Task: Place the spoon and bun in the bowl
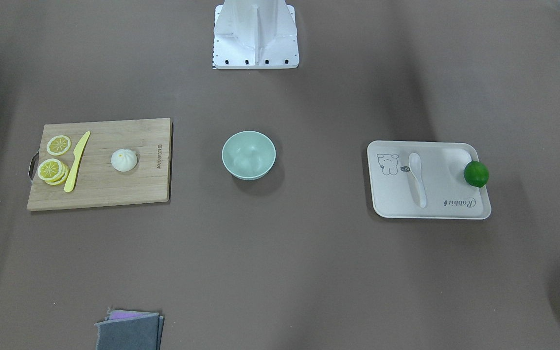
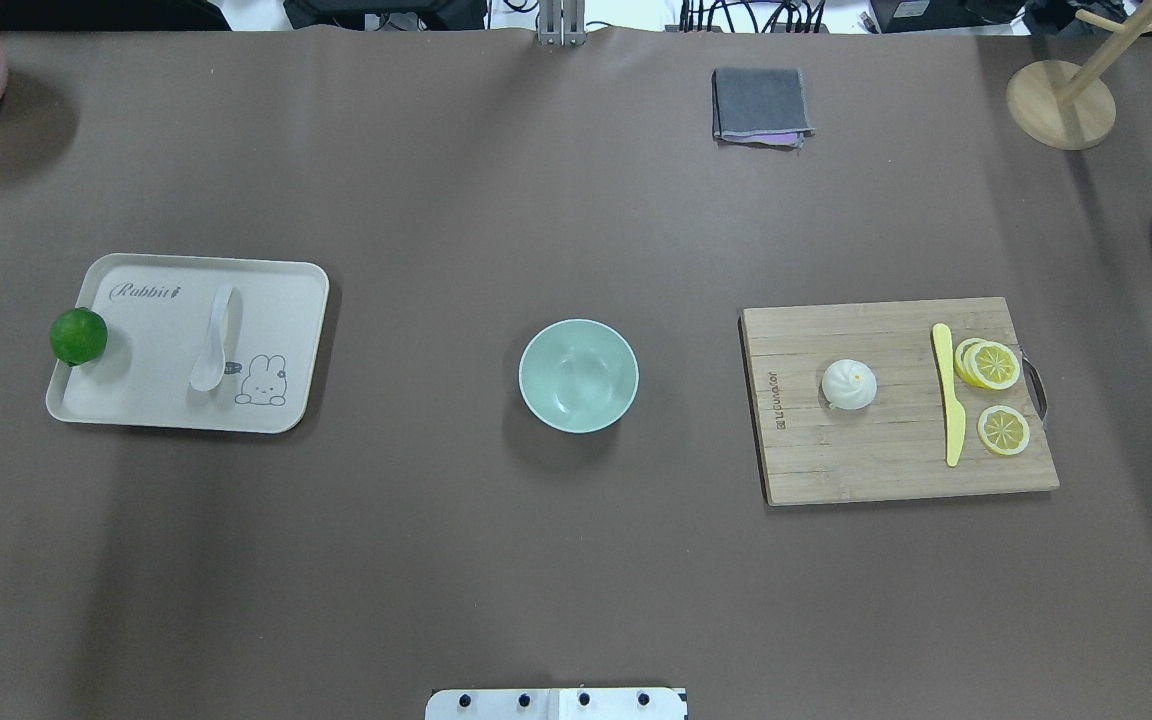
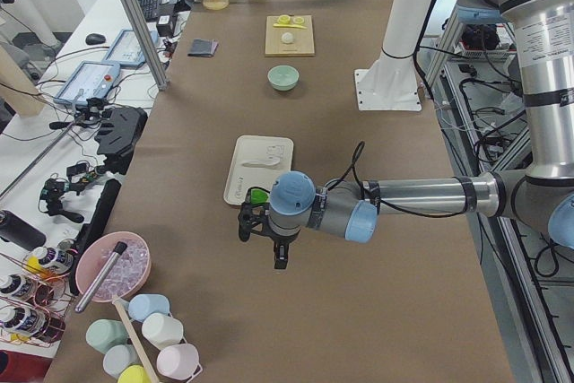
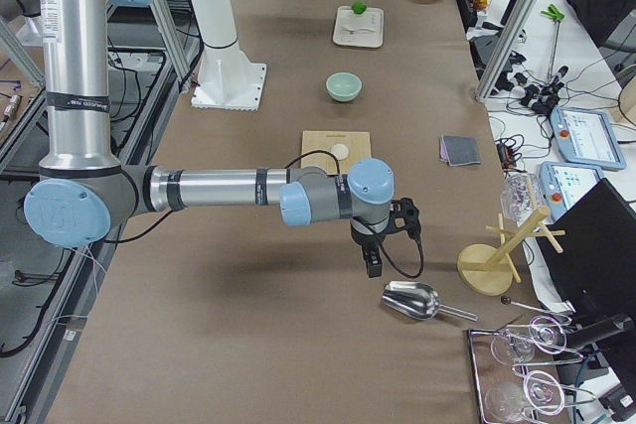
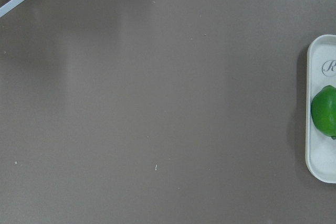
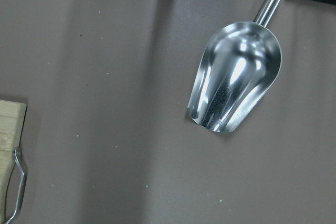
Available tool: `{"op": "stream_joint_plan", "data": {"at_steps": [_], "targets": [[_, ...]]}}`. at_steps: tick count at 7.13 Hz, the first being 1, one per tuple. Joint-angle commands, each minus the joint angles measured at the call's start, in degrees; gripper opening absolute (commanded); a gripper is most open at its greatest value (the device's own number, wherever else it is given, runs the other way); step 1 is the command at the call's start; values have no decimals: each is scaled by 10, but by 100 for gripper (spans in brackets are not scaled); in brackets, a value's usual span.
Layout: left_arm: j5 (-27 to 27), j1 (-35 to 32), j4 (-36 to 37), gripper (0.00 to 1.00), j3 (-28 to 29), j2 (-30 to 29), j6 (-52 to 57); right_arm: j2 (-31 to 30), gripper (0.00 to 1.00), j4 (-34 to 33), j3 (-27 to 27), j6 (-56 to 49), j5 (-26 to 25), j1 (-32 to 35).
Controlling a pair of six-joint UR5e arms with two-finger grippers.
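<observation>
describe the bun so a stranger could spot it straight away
Find the wooden cutting board right of the green bowl in the overhead view. The bun sits on the board's end nearer the bowl. It is a white dome with a yellow dot, while the knife and lemon slices beside it are flat and yellow.

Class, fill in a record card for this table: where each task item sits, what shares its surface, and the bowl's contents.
spoon: lying on the cream tray, apart from the lime at its edge
bun: on the wooden cutting board, apart from the yellow knife and lemon slices
bowl: between tray and board, upright, empty
</observation>
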Motion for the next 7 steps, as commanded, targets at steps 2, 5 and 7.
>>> {"op": "stream_joint_plan", "data": {"at_steps": [2, 5, 7], "targets": [[21, 1, 12, 99, -26, -2, 1, 16, 100, 7, -56, -1, 1, 4], [32, -1, 4, 99, -29, 4, -3, 17, 100, 9, -50, 0, 18, 6], [30, 2, -6, 99, -28, -8, -7, 24, 100, 19, -27, 2, 19, 1]]}}
